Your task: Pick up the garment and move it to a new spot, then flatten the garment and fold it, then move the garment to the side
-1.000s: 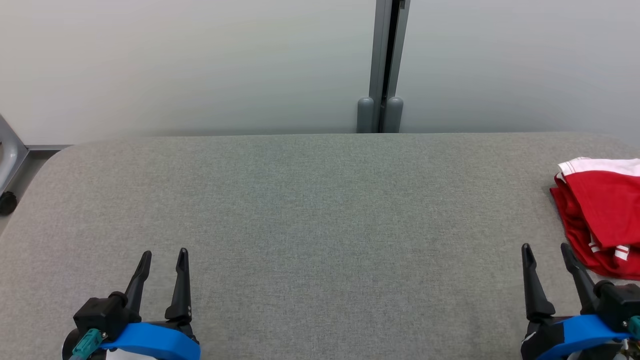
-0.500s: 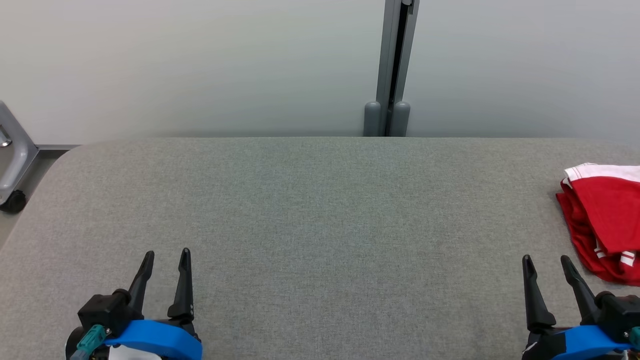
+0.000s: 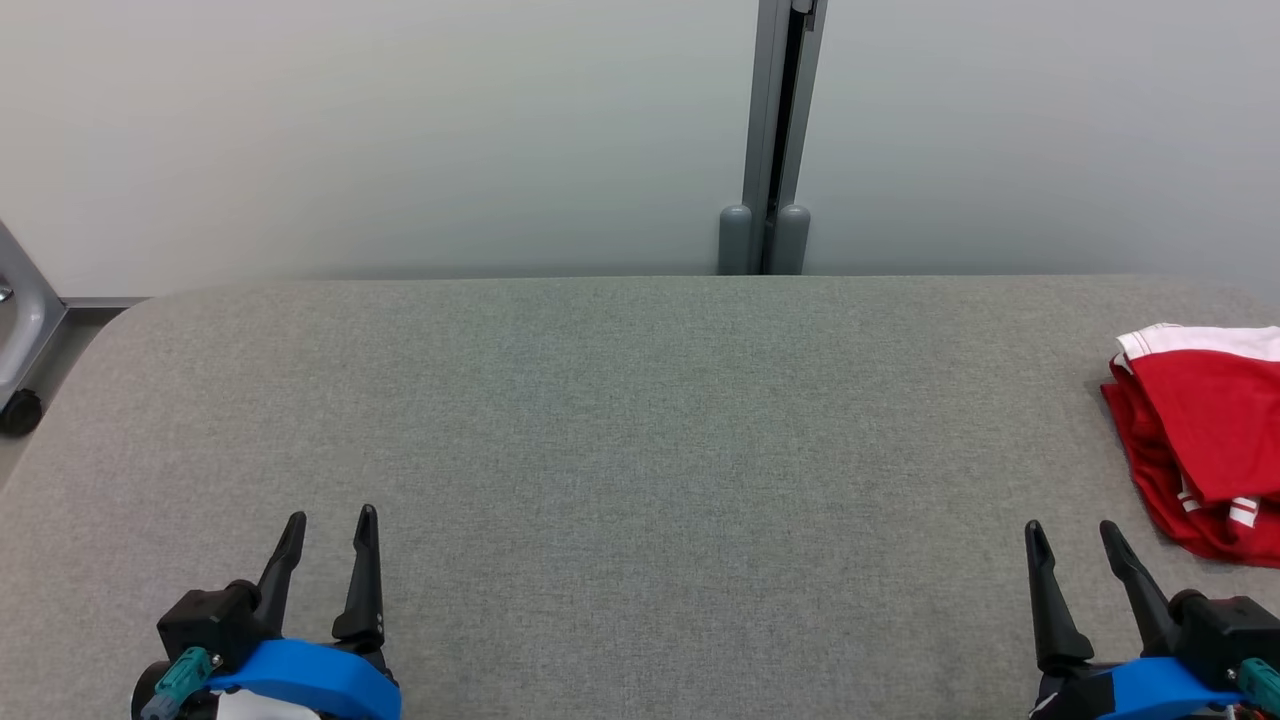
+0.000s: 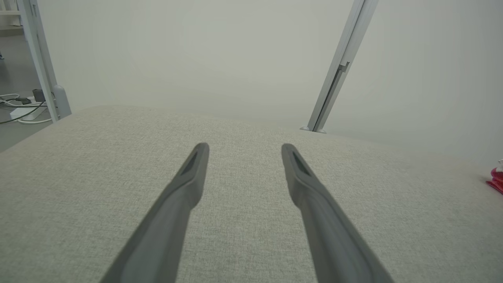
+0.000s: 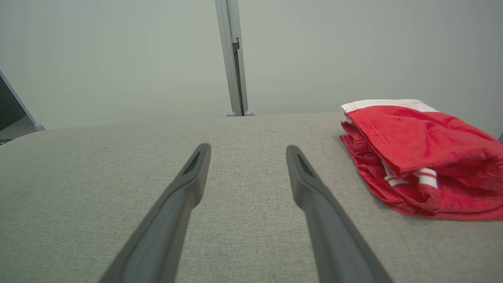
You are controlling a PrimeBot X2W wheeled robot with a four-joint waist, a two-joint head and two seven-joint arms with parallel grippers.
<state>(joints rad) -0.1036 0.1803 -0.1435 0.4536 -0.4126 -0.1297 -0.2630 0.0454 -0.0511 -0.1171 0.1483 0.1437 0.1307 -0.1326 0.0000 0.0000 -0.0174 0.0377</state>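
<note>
The garment (image 3: 1205, 430) is red with white trim, bunched in folds at the table's far right edge; the picture's border cuts it off. In the right wrist view the garment (image 5: 420, 157) lies ahead and to the right of the fingers. A sliver of the garment (image 4: 497, 181) shows at the right border of the left wrist view. My right gripper (image 3: 1070, 535) stands open and empty just left of and nearer than the cloth, not touching it. My left gripper (image 3: 330, 525) is open and empty at the lower left, far from the garment.
The grey fabric-covered table (image 3: 620, 420) spans the view, with rounded corners. Behind it is a pale wall with a grey vertical post (image 3: 765, 140). A grey frame with a castor wheel (image 3: 18, 410) stands off the table's left end. Cables (image 4: 19, 108) lie on the floor.
The head camera has shifted slightly, so the whole picture has slid. Both grippers sit a little lower in the picture and remain open. The garment lies as before.
</note>
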